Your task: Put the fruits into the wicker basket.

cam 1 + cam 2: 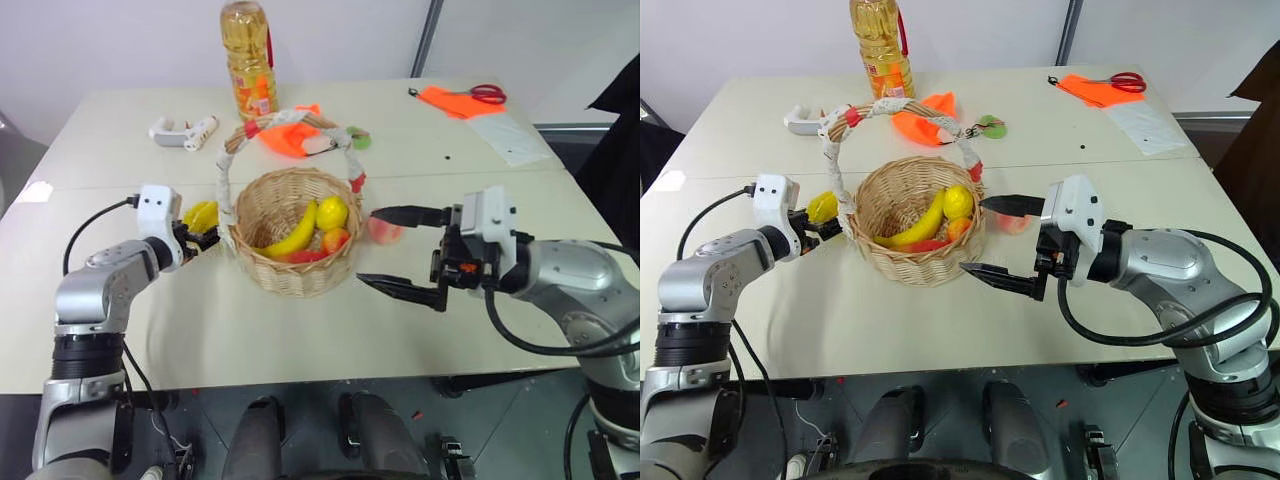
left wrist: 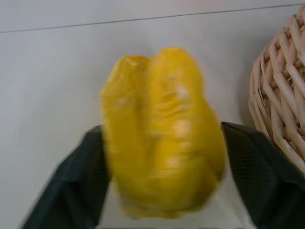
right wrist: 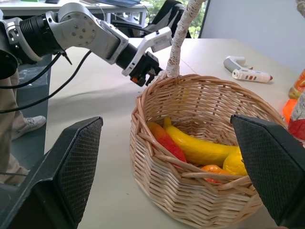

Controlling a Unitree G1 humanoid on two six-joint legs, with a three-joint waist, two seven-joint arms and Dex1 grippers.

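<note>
The left end effector [image 1: 203,240] is clenched on the ridged yellow fruit [image 2: 162,133] just beside the basket [image 1: 290,270], ready to lift it over the rim. The right end effector [image 1: 400,250] waits released near the peach [image 1: 383,232] on the worktop [image 1: 300,340].

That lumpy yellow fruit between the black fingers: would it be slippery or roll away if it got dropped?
The yellow fruit looks like smooth glossy plastic, so it may slip a little between the left gripper fingers. Its ridges and lumps would probably stop it rolling far on the table. It keeps its shape between the fingers, so probably stiff.
</note>
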